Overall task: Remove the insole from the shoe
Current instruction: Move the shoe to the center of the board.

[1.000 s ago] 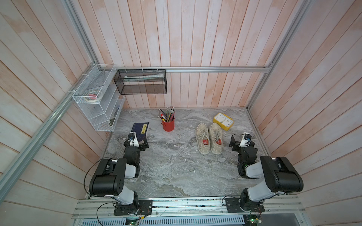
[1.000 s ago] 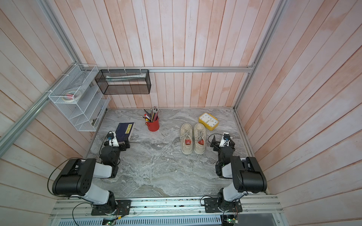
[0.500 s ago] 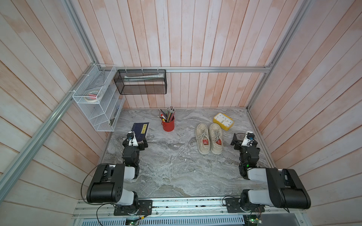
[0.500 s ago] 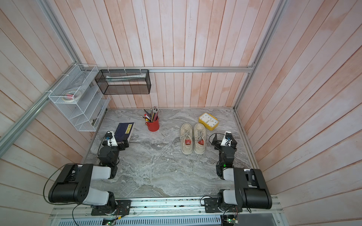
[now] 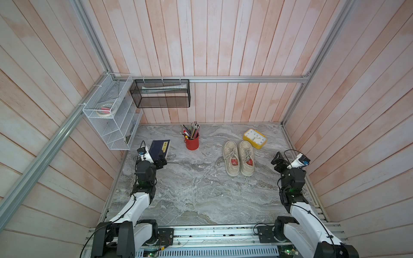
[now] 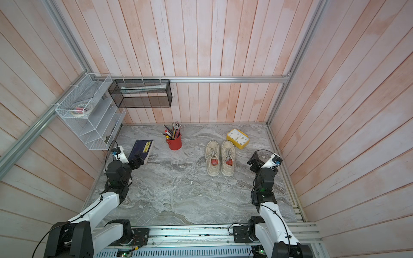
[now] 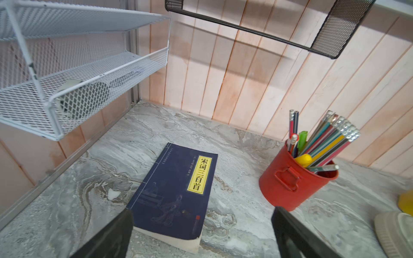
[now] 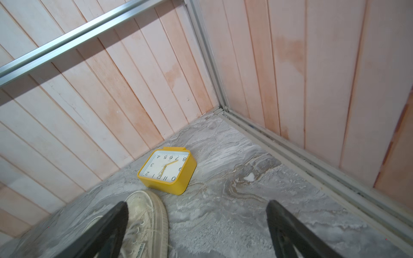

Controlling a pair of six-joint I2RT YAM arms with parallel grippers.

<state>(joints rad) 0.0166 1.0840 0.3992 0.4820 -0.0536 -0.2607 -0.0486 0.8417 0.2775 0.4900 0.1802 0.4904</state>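
Observation:
Two worn white canvas shoes stand side by side right of centre on the marble table, one shoe (image 5: 231,165) left of the other shoe (image 5: 246,165). A red insole (image 5: 234,161) shows in one opening and a red insole (image 5: 250,161) in the other, in both top views. My right gripper (image 5: 277,161) hovers open to the right of the pair, a hand's width away. In the right wrist view the right gripper (image 8: 197,205) is empty, with a shoe toe (image 8: 145,214) by one finger. My left gripper (image 5: 162,159) stands open and empty over the near end of a blue book (image 7: 178,189), far left of the shoes.
A yellow clock (image 5: 255,138) lies just behind the shoes. A red cup of pencils (image 5: 192,142) stands at mid back. A white wire shelf (image 5: 111,116) and a black mesh basket (image 5: 161,93) hang on the back left walls. The right wall rail (image 8: 290,152) runs close to my right arm.
Both arms have unfolded: their elbows have swung back towards the front rail and the wrists have lifted. Both grippers stay open near the same spots. The shoes have not moved.

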